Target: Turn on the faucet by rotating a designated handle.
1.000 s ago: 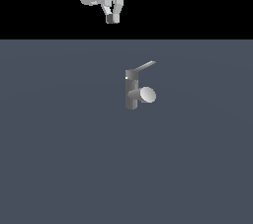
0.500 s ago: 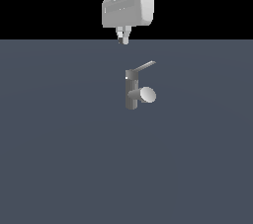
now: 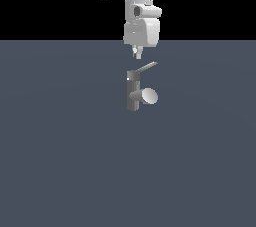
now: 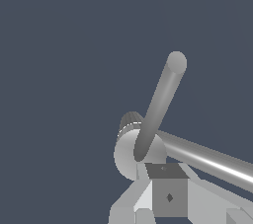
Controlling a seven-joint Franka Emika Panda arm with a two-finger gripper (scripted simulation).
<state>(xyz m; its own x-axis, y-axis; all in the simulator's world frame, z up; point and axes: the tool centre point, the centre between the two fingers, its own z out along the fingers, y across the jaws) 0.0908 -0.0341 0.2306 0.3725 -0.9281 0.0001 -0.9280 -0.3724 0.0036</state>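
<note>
Where hand [image 3: 137,53] hangs, handle [image 3: 145,68] slants just below, apart.

tool [image 3: 137,55] above the faucet [image 3: 133,95]; handle [image 3: 143,68] slanting off its top

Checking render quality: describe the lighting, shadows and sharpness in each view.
Exterior view: flat, even lighting, sharp edges, no cast shadow under the faucet on the floor; black void behind. Wrist view: sharp too, with a bright glare streak along the handle.
</note>
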